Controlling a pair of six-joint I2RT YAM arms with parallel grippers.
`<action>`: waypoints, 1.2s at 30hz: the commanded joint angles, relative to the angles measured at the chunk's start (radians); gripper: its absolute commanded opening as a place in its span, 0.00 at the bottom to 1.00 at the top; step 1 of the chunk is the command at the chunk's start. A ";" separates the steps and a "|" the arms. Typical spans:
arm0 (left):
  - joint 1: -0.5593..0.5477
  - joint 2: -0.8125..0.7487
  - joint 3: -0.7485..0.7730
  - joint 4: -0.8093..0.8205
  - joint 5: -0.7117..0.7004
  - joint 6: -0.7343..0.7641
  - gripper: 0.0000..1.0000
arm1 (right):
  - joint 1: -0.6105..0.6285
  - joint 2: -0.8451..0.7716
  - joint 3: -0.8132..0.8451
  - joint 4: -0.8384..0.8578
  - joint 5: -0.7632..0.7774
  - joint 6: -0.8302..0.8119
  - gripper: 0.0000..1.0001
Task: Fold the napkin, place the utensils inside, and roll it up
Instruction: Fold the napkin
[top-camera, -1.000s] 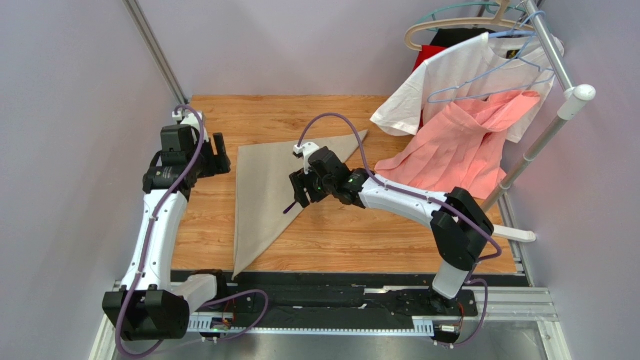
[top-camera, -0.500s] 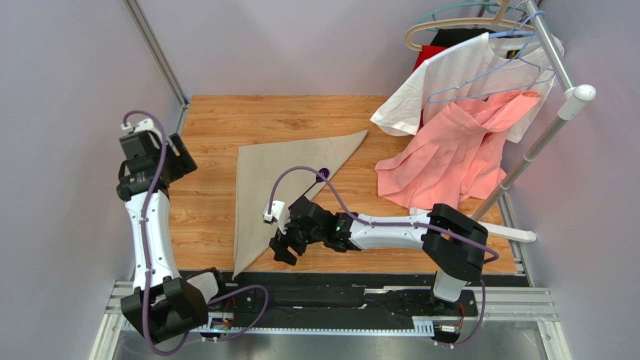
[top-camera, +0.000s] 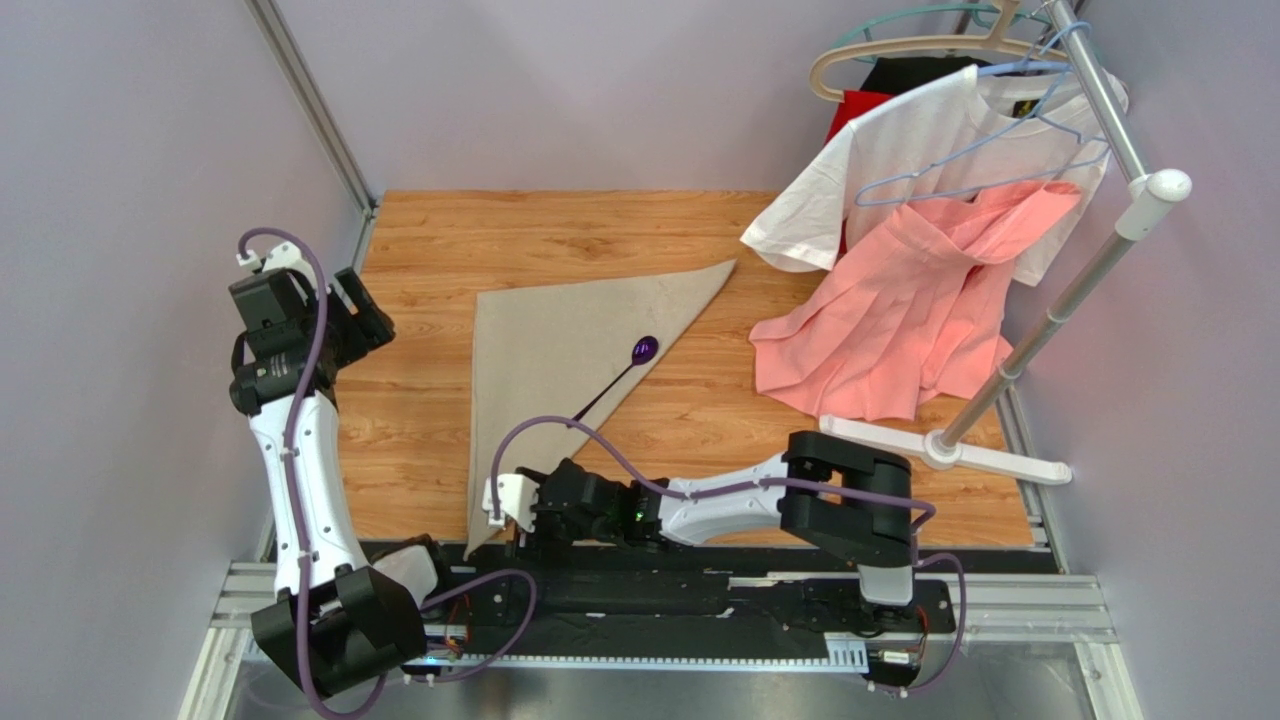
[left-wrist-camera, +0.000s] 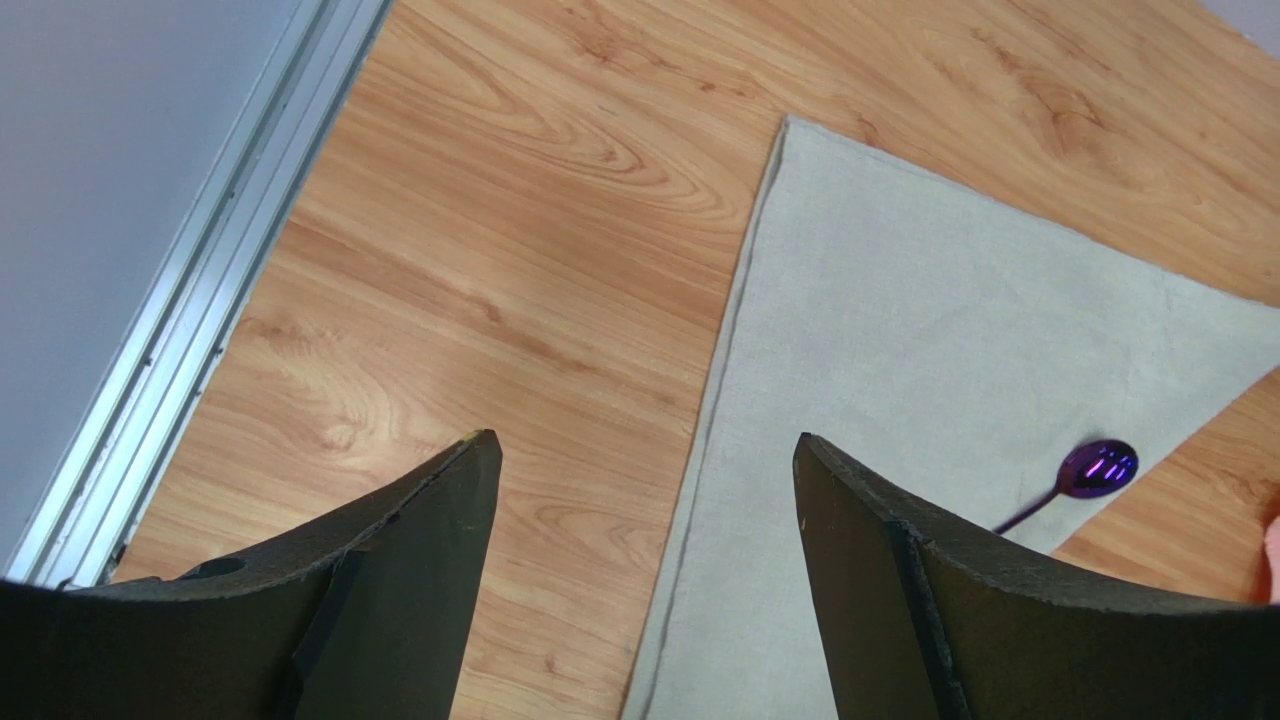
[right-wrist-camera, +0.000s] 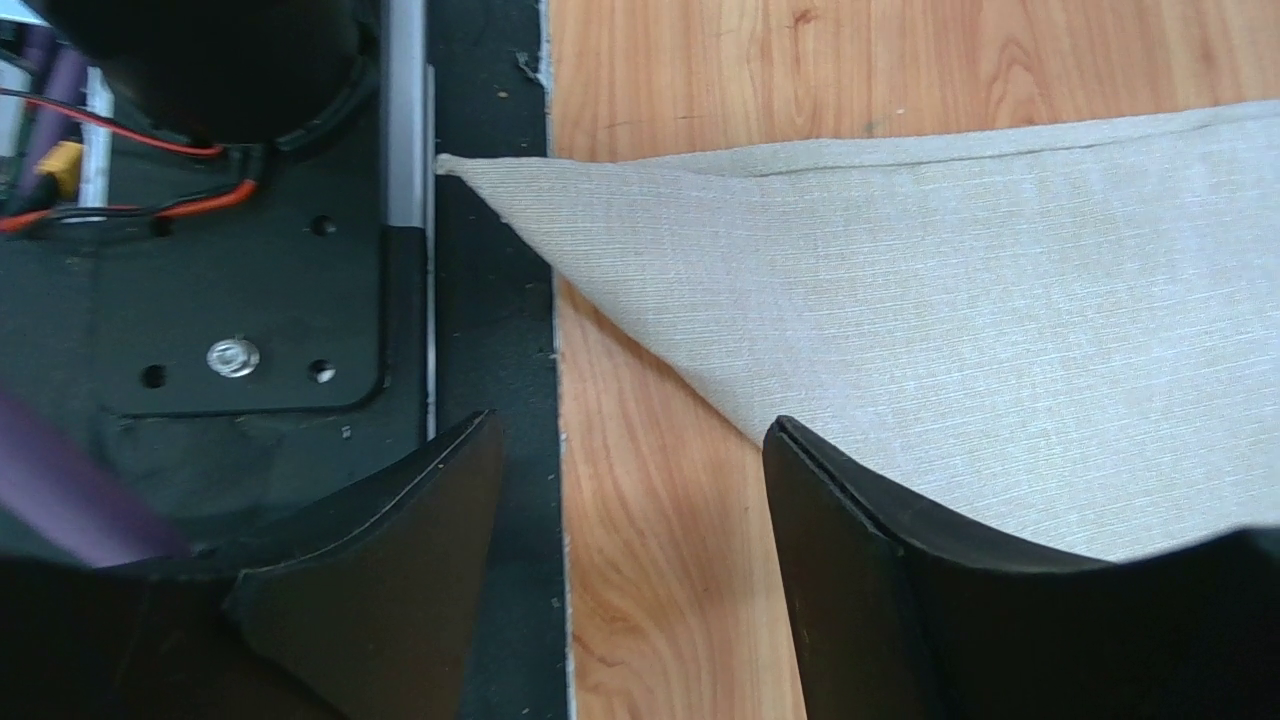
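The right gripper (right-wrist-camera: 631, 428) is down low at the near edge of the table, jaws standing well apart with nothing between them. From its wrist view the black fingers (right-wrist-camera: 406, 525) frame the strip where the wooden tabletop (right-wrist-camera: 902, 60) meets the black base plate (right-wrist-camera: 226, 300). Just ahead of them is the near corner of the napkin (right-wrist-camera: 977, 300), its pointed tip poking a little past the table edge over the black strip. I cannot tell whether the fingers touch the cloth.

The left gripper (top-camera: 361, 311) is raised over the far left side of the table, jaws spread wide and empty, with the napkin's left edge showing below between its fingers (left-wrist-camera: 421, 525).

The napkin lies flat as a beige triangle in the middle of the table, one straight edge on the left and a long slanted edge on the right. The purple spoon (top-camera: 613, 378) rests on it just along that slanted edge, head toward the far side.

Off to the far right, a white T-shirt (top-camera: 932, 135) and a salmon-pink garment (top-camera: 902, 315) hang from a rack (top-camera: 1082, 285), the pink one's hem resting on the wood.
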 joint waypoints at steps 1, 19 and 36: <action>0.002 -0.023 0.006 0.028 0.030 -0.010 0.80 | 0.038 0.047 0.061 0.120 0.082 -0.105 0.68; 0.002 -0.016 0.006 0.032 0.070 -0.023 0.80 | 0.121 0.199 0.113 0.311 0.082 -0.209 0.53; 0.003 0.006 0.007 0.038 0.131 -0.039 0.80 | 0.127 0.256 0.174 0.224 -0.015 -0.254 0.44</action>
